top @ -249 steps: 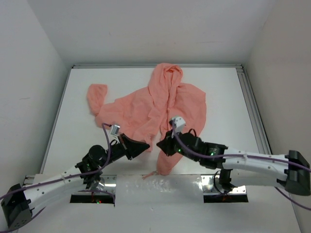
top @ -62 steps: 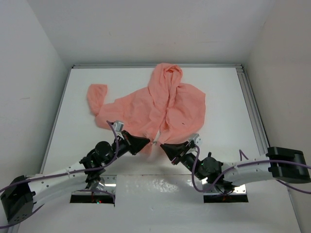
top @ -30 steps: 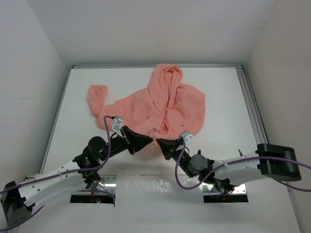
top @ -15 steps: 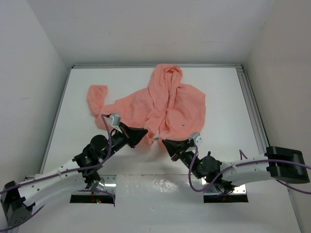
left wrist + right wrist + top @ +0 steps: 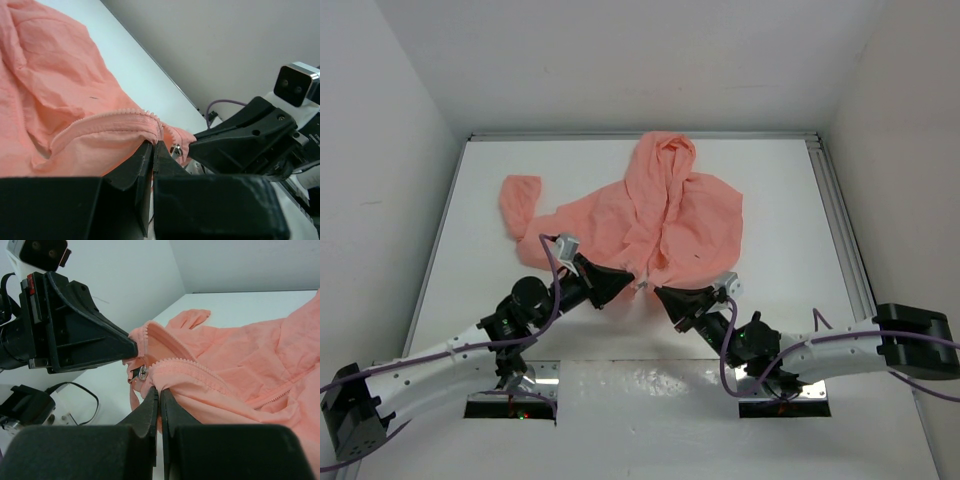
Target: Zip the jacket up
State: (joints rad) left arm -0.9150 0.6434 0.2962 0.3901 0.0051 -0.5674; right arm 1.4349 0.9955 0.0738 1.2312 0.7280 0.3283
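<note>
The white tabletop [image 5: 770, 200] carries the salmon-pink jacket [image 5: 620, 215], spread across its middle with the hood at the far side. At the near hem, the left jaws and right jaws each clench one front edge, with the metal zipper slider [image 5: 143, 371] between them.

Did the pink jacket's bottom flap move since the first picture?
Yes. A flap of the jacket once hung nearly to the shiny strip at the near edge; now it is pulled up, away from that strip.
</note>
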